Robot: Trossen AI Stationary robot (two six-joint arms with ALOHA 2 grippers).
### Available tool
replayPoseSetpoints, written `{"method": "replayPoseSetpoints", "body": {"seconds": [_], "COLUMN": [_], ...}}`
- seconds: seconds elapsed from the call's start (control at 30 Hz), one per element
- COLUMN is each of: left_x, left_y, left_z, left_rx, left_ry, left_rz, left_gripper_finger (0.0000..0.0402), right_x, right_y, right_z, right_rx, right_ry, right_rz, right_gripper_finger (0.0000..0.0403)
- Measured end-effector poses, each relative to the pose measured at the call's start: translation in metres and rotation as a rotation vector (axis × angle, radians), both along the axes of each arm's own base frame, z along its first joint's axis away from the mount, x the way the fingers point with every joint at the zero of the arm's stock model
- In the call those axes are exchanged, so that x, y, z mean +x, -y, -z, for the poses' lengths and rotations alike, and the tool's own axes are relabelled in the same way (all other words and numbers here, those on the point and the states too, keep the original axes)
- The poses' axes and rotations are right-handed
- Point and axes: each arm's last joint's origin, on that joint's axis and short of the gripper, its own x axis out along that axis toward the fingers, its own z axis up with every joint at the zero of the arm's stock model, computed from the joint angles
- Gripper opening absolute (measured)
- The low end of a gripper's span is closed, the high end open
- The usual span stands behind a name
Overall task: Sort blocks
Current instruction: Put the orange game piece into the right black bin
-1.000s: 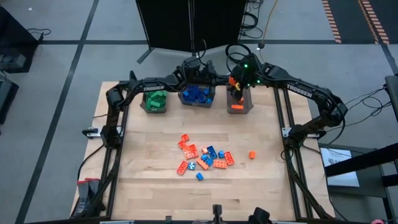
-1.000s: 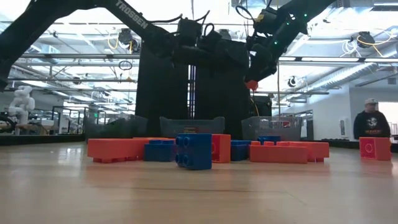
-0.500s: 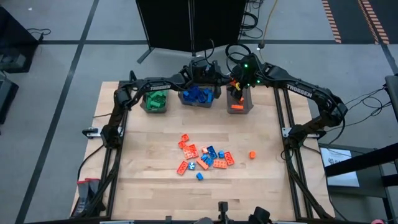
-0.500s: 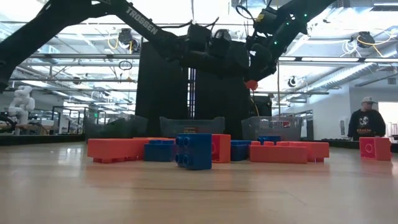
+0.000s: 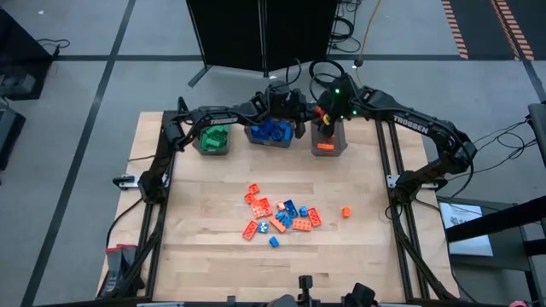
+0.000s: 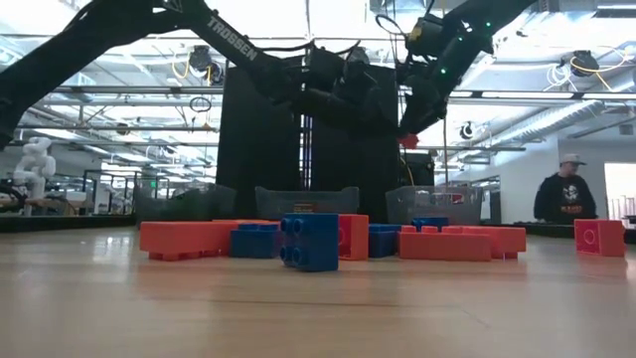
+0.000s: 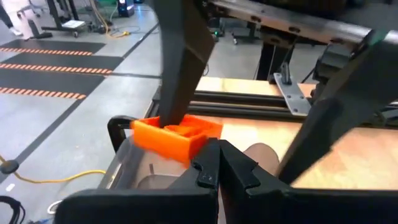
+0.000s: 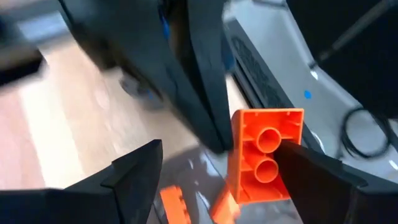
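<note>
An orange brick [image 8: 264, 155] hangs over the orange bin [image 5: 327, 143], up against one finger of my right gripper [image 8: 217, 149], which is open. My left gripper [image 7: 217, 160] is shut and reaches level across the blue bin [image 5: 270, 134], its tips right at that brick [image 7: 171, 137]. In the high view the left gripper [image 5: 296, 111] stands just left of the right gripper [image 5: 322, 118]. Loose orange and blue blocks [image 5: 277, 217] lie on the middle of the table. My right gripper has the orange brick's side [image 8: 283, 146] against the inner face of one finger [image 8: 323, 174]; the other finger [image 8: 134, 174] stands apart from it. The brick hangs clear above the orange bin, its hollow underside showing. My left gripper's shut tips [image 7: 208, 155] are beside the brick's edge [image 7: 200, 142]; whether they touch it, I cannot tell.
Three grey bins stand in a row at the far edge; the left one [image 5: 212, 139] holds green blocks. A single orange piece [image 5: 346, 211] and a blue brick [image 5: 274, 241] lie apart from the pile. A person [image 6: 564, 194] stands in the room beyond.
My left gripper has gone toward the table's right edge and a little down, staying close by the right gripper and its orange brick.
</note>
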Motion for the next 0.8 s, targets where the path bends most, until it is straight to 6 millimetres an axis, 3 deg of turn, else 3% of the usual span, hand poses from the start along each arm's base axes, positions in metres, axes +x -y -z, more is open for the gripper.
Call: {"method": "replayPoseSetpoints", "body": {"seconds": [0.23,0.8], "left_x": [-0.004,0.000], "left_y": [0.003,0.005], "left_z": [-0.019,-0.022], "left_rx": [0.042,0.089], "left_ry": [0.046,0.108], "left_rz": [0.039,0.033], "left_gripper_finger": [0.0000,0.0000], "right_x": [-0.011,-0.008], "right_y": [0.003,-0.001], "right_z": [0.005,0.005], "right_rx": [0.020,0.050], "right_ry": [-0.100,-0.064], "right_rz": [0.063,-0.029], "right_gripper_finger": [0.0302,0.0302]}}
